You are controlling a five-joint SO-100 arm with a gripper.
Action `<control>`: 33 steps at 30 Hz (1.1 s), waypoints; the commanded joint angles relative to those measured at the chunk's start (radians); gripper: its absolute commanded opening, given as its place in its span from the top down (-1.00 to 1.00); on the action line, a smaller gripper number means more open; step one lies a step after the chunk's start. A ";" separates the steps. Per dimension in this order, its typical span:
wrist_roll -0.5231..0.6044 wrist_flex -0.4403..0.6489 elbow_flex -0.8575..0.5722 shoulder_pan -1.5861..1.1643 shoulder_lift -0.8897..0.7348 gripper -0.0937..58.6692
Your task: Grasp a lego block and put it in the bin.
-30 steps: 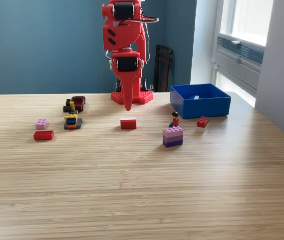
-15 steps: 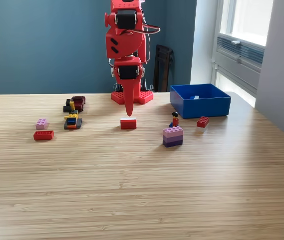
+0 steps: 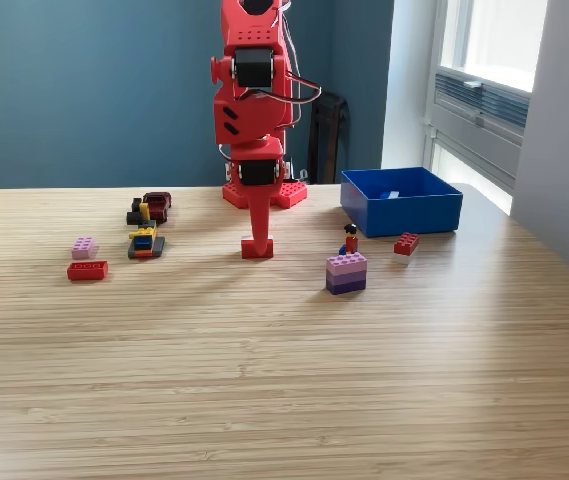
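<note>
Exterior view. We see the red 3D-printed arm's gripper (image 3: 258, 238) lowered onto a small red rectangular lego block with a white top (image 3: 257, 248), which lies on the pale wooden table (image 3: 284, 380) near the middle, just in front of the arm's base. The block's long axis runs across the view, left to right; its smooth top appears to face upward, though the fingers cover much of it. From this angle we cannot tell whether the fingers stand apart or have closed on the block.

We judge the step in hand to be the grasp itself: the tip is at block height, and lifting has not begun. The next move calls for a firm closure across the block's short sides, then a lift and a swing toward the bright blue rectangular open-topped plastic bin (image 3: 401, 212), which stands well apart at the exterior view's right, beyond a small figure (image 3: 350, 238) and a purple stacked block (image 3: 346, 272).
</note>
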 commanded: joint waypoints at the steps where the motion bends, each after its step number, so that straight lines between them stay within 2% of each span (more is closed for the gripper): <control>1: -0.002 -0.002 -0.051 0.000 -0.054 0.17; 6: -0.002 -0.008 -0.106 0.000 -0.149 0.30; 7: -0.002 -0.008 -0.118 0.000 -0.167 0.40; 9: 0.014 -0.008 -0.138 0.002 -0.199 0.74; 11: 0.028 -0.008 -0.153 0.003 -0.219 0.89; 15: 0.035 0.008 -0.181 0.003 -0.230 0.99; 20: 0.035 0.129 -0.276 0.003 -0.225 0.99; 23: 0.049 0.268 -0.433 -0.002 -0.224 0.99; 30: 0.107 0.655 -1.011 -0.130 -0.233 0.99; 33: 0.150 0.675 -1.088 -0.239 -0.224 1.00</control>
